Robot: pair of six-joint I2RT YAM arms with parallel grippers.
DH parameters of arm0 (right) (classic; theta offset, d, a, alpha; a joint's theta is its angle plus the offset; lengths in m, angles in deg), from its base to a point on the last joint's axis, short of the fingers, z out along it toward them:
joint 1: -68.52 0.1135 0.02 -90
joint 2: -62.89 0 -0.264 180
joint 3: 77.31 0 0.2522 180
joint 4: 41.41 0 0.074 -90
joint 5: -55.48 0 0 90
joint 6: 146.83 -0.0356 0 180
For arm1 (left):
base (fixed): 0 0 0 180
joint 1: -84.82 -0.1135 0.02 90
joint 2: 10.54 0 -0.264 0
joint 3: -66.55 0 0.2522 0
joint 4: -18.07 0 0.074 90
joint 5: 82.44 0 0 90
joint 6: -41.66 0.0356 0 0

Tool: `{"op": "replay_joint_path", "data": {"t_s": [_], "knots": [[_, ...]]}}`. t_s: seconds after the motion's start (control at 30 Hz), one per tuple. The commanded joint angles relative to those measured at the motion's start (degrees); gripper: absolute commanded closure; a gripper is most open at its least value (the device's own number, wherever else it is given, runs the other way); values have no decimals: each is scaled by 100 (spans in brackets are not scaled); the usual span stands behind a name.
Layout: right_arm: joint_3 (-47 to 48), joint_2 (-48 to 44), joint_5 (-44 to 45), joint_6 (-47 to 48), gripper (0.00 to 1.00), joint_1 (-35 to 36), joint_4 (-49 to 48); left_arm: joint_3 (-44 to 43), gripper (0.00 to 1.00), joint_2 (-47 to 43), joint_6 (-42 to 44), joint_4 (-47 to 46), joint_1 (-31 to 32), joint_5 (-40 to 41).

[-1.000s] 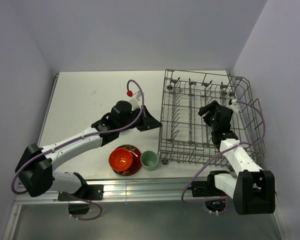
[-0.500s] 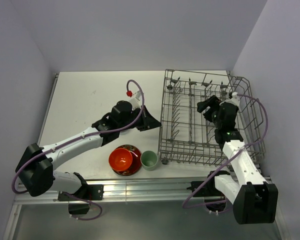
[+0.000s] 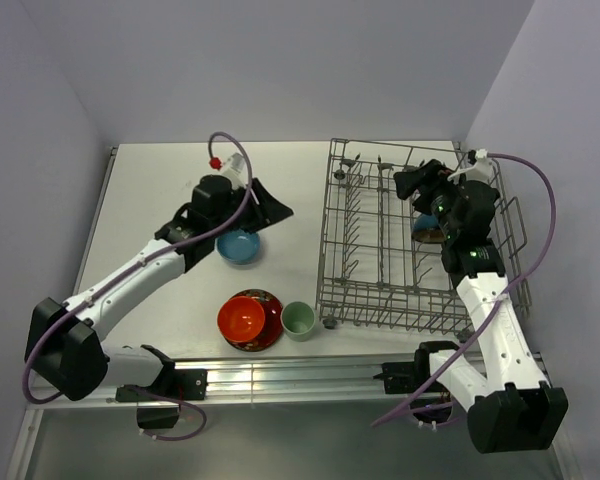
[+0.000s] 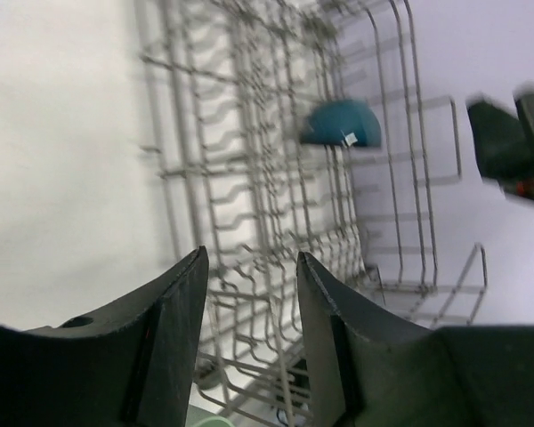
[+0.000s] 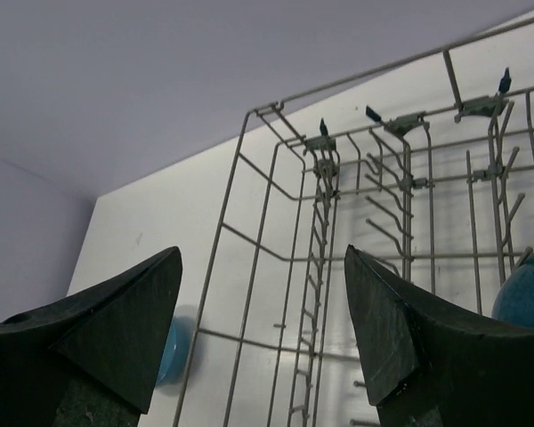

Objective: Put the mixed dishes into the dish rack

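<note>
A blue bowl [image 3: 238,245] sits upright on the table left of the dish rack [image 3: 327,240]; the right wrist view catches it through the wires [image 5: 171,351]. My left gripper [image 3: 272,205] hovers just beyond it, open, nothing between its jaws [image 4: 249,258], facing the rack [image 4: 249,178]. An orange-red bowl [image 3: 242,318] rests on the red patterned plate [image 3: 268,322], with the pale green cup [image 3: 298,320] beside them. A dark teal-looking bowl [image 3: 427,228] stands on edge inside the rack [image 4: 343,124]. My right gripper [image 3: 408,185] hangs open and empty above the rack [image 5: 261,258].
The rack's upright tines [image 5: 325,169] and tall wire walls fill the table's right half. Walls close in at the back and on both sides. A metal rail [image 3: 280,375] runs along the near edge by the arm bases.
My left arm swung back and to the left and its jaws opened; the blue bowl now shows on the table beneath it. The right gripper moved farther back over the rack.
</note>
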Motion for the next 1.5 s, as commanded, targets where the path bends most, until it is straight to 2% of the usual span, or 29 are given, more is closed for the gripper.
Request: {"op": "replay_joint_path", "data": {"t_s": [0.0, 0.2, 0.37, 0.53, 0.73, 0.77, 0.9, 1.17, 1.27, 1.47], "knots": [[476, -144, -40, 151, 20, 308, 526, -514, 50, -280, 228, 653, -464, 203], [1135, -56, 708, 283, 20, 1344, 1475, -893, 51, -165, -17, 2130, -948, 432], [1163, -74, 296, 169, 21, 1460, 1810, -1024, 55, -17, -229, 2754, -1098, 888], [873, -460, -186, -199, 21, 1644, 2125, -1306, 59, 186, -184, 3950, -1292, 1162], [2418, -75, -584, -341, 22, 1811, 4523, -1570, 58, 81, -624, 5433, -1301, 1162], [2611, 57, -610, -358, 22, 1838, 4813, -1631, 58, 142, -650, 5575, -1301, 1362], [2912, -73, -857, -315, 23, 1864, 5535, -1737, 59, 458, -668, 5972, -1301, 1381], [2885, -417, -838, -183, 22, 1855, 5827, -1579, 65, 977, -730, 5989, -1301, 1294], [3026, -329, -787, 98, 22, 1856, 6046, -1438, 69, 794, -756, 6165, -1283, 1241], [2860, -381, -654, 266, 22, 1855, 6100, -885, 65, -50, -721, 6508, -1257, 1381]]}}
